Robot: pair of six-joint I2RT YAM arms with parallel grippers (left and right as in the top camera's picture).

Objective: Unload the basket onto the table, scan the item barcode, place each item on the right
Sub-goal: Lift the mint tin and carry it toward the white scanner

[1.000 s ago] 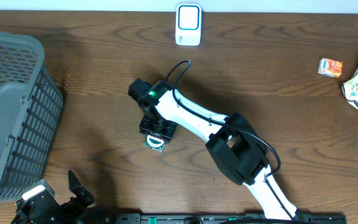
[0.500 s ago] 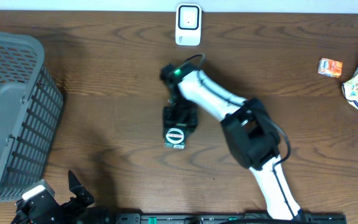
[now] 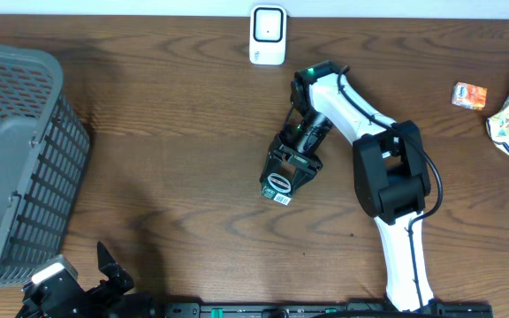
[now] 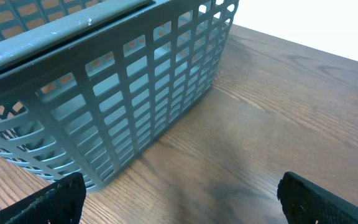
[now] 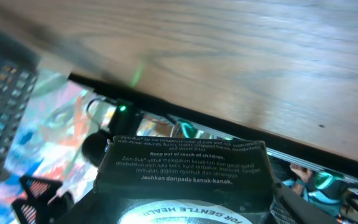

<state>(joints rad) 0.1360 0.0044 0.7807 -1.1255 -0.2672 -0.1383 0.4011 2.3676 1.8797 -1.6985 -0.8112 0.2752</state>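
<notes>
The item (image 3: 278,182), a small dark carton with white print and a round white label, was found grasped in the right fingers (image 3: 302,155) and held over the middle of the worktop (image 3: 148,132), well short of the scanner (image 3: 268,35) standing at the far edge. Pickup was judged complete; presentation to the scanner was not yet done. A pale patch at the carton's near end may be the barcode, though it was too small to confirm. The left fingers (image 4: 58,199) stood released and empty at the near left corner.
</notes>
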